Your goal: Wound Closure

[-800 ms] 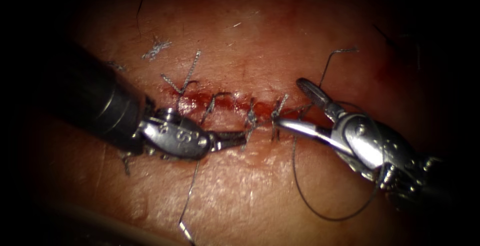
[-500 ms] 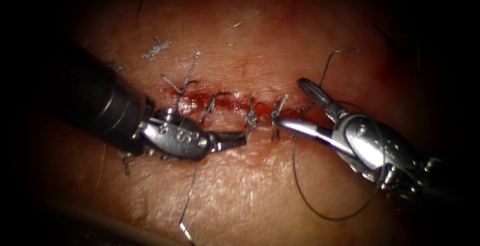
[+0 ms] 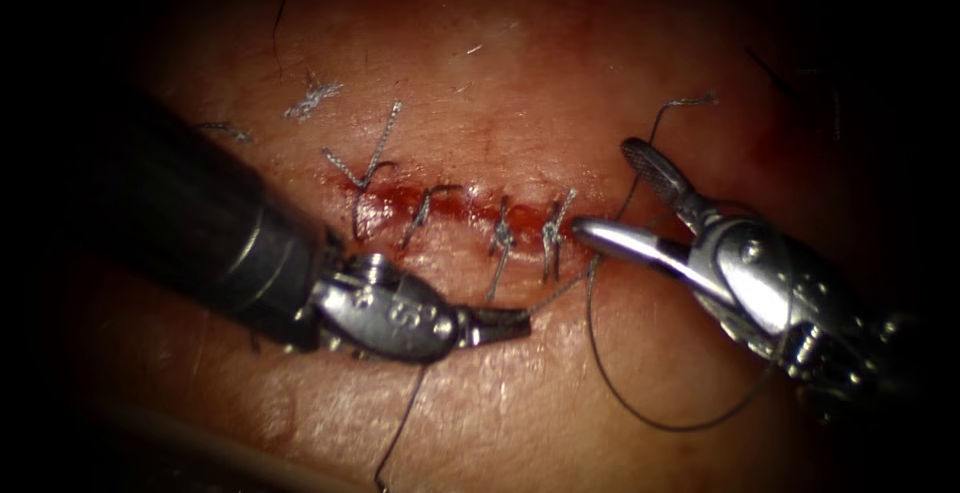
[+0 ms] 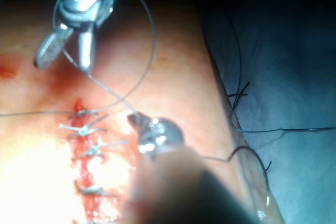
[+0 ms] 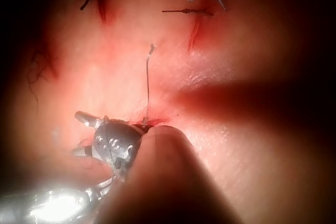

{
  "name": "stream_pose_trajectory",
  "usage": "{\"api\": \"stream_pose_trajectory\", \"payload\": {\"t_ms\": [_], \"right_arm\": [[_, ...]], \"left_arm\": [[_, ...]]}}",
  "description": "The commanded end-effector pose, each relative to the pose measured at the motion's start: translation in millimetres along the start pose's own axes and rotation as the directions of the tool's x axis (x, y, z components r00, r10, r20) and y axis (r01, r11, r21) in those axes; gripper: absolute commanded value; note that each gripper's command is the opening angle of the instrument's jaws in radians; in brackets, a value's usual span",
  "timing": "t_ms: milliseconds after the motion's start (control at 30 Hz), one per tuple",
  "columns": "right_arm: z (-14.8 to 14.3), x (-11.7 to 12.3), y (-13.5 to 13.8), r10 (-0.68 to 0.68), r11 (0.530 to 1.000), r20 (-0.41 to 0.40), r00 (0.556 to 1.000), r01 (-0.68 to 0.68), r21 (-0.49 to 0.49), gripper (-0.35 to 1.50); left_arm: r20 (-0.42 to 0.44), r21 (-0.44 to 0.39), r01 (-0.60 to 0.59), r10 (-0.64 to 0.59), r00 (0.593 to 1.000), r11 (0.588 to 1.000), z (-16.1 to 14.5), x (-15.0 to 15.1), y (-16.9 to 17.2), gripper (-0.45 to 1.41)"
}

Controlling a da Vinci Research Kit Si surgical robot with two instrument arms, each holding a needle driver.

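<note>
The tissue [image 3: 520, 393] has a red cut [image 3: 450, 203] running left to right, crossed by several knotted stitches [image 3: 500, 238]. My left tool [image 3: 515, 321] lies just below the cut, its jaws shut on the thread [image 3: 560, 293], which runs taut up to the cut's right end. The same grip appears in the left wrist view [image 4: 134, 120]. My right tool [image 3: 608, 191] sits at the cut's right end with its jaws wide open and holding nothing; it is also in the right wrist view [image 5: 80, 135]. A thread loop [image 3: 660, 423] hangs around its wrist.
Cut thread ends [image 3: 380, 143] stick up from the stitches, and frayed bits [image 3: 312, 95] lie above the cut at left. A strand [image 3: 400, 433] trails down from under the left tool. Red fluid lines the cut. Dark thread [image 4: 241, 103] lies on the blue drape [image 4: 294, 77].
The left tool has moved down and to the right, drawing the thread taut away from the cut. The right tool has shifted slightly right and up, jaws still open.
</note>
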Motion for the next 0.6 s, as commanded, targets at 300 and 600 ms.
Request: {"api": "stream_pose_trajectory", "payload": {"t_ms": [300, 600], "right_arm": [[0.0, -7.3, 6.5, 0.235, 0.943, -0.001, 0.972, -0.228, -0.244, 0.7], [1.9, -11.4, 7.8, 0.33, 0.886, 0.049, 0.943, -0.292, -0.361, 0.68]], "left_arm": [[-0.005, -0.022, -0.011, 0.01, 1.0, 1.0, 2.2, 2.1, 2.3, -0.45], [-0.013, -0.032, -0.011, 0.01, 1.0, 0.999, 2.4, 4.2, 3.3, -0.45]]}}
